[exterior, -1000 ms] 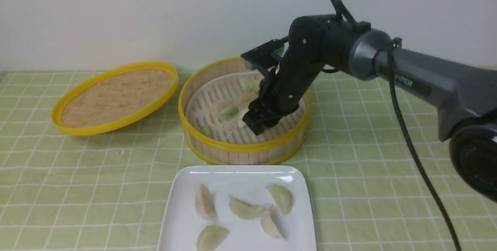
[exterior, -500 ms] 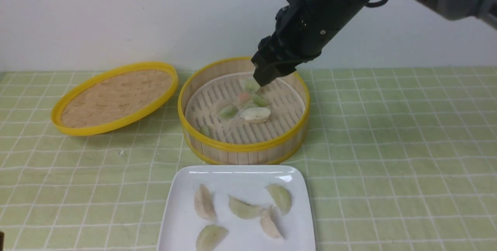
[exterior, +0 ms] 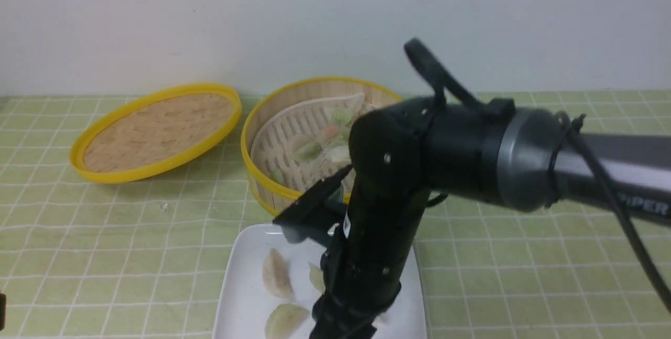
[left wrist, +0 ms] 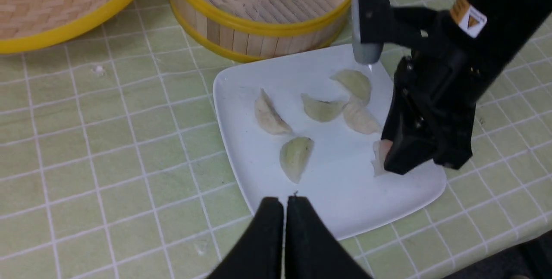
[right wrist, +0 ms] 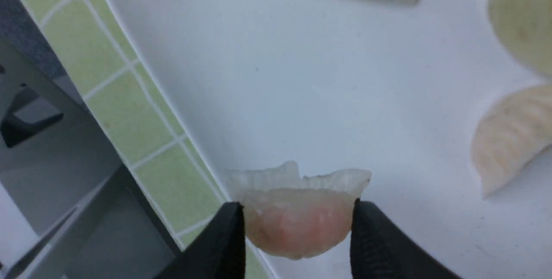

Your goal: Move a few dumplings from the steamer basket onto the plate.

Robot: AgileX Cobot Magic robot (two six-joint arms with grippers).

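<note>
Five dumplings (left wrist: 295, 156) are already laid out on the plate (left wrist: 241, 111). A sixth, pinkish one (right wrist: 297, 210) is pinched at both ends by the right gripper (right wrist: 298, 227) and held low over a bare patch, presumably so nothing gets squashed. More are left in the steamer basket (left wrist: 258, 24). The left gripper (left wrist: 284, 210) is pressed closed, empty, and parked clear.

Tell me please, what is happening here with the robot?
The right pincer grips a pinkish dumpling low over the white plate, near its edge. Five dumplings lie on the plate, and the steamer basket behind it holds more. The left pincer is shut and empty.
</note>
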